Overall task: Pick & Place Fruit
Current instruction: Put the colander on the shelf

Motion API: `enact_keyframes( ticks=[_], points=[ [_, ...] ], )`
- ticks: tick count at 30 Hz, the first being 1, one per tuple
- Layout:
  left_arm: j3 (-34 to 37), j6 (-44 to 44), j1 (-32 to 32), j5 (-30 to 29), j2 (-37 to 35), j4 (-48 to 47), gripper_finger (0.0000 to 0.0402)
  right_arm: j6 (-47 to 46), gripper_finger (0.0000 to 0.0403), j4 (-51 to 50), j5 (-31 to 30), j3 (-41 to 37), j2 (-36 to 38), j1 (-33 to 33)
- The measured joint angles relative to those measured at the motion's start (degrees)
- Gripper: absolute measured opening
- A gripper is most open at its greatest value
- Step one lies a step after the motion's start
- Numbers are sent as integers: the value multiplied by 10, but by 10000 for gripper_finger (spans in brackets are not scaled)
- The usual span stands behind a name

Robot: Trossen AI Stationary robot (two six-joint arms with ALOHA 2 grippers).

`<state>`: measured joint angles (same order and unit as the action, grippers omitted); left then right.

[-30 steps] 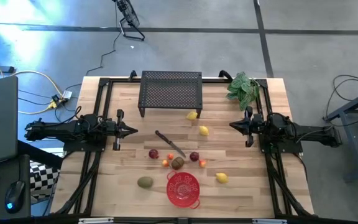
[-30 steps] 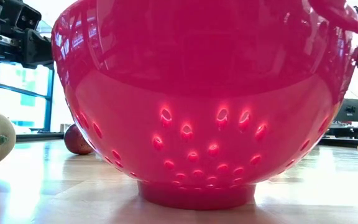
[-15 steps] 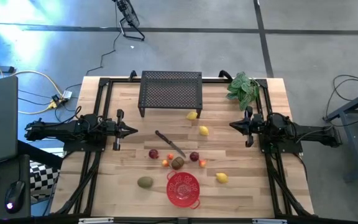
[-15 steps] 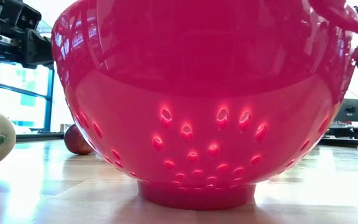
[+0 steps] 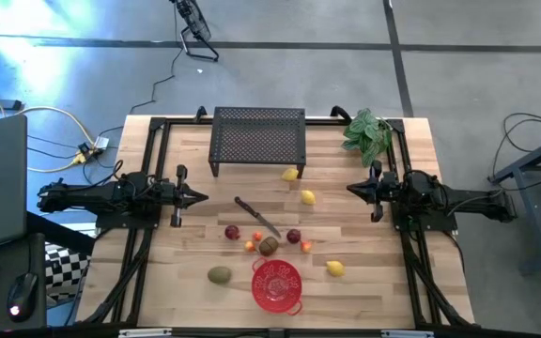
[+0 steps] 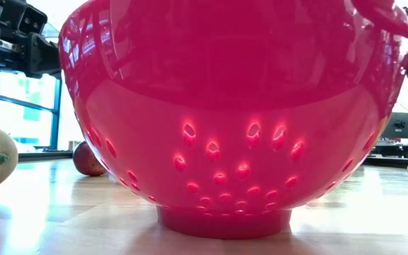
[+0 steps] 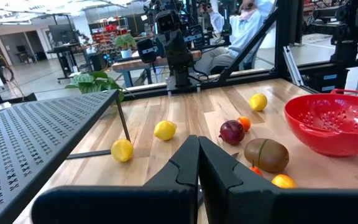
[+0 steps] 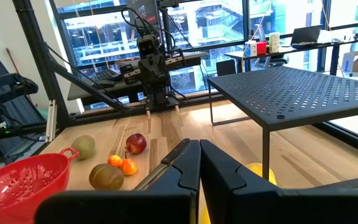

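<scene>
I have both arms parked: the left gripper (image 5: pixel 198 197) rests over the table's left side with its fingers pressed together on nothing, and the right gripper (image 5: pixel 352 190) mirrors it on the right side, also closed and empty.

The fruit lies loose on the wooden table (image 5: pixel 186 150), all of it outside the red colander (image 5: pixel 276 284), which stands at the middle of the near edge and looks empty from above. Two lemons (image 5: pixel 307 197) sit past the centre, one of them just in front of the black perforated rack (image 5: pixel 258 139) at the far edge; a third is right of the colander. Two dark red fruits (image 5: pixel 232 232), a brown kiwi (image 5: pixel 269 246) and small orange ones (image 5: pixel 251 246) cluster just behind the colander, and a greener kiwi (image 5: pixel 219 275) lies to its left.

I judge these pieces light, firm and smooth-skinned, so they will likely roll if nudged. I would close across the widest middle of each, from above. The kiwis probably bruise easiest. A knife (image 5: pixel 256 217) lies among the cluster, so I'd approach carefully there.
</scene>
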<state>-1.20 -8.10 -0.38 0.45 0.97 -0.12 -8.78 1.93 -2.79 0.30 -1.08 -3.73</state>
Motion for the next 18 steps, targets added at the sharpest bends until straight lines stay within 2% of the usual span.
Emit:
enact_keyframes(
  ticks=[10, 18],
  points=[
    [0, 137, 0, 0, 0, 0, 0, 0, 2, 0, 0, 0, 0, 0],
    [0, 144, 0, 0, 0, 0, 0, 0, 2, 0, 0, 0, 0, 0]
  ],
)
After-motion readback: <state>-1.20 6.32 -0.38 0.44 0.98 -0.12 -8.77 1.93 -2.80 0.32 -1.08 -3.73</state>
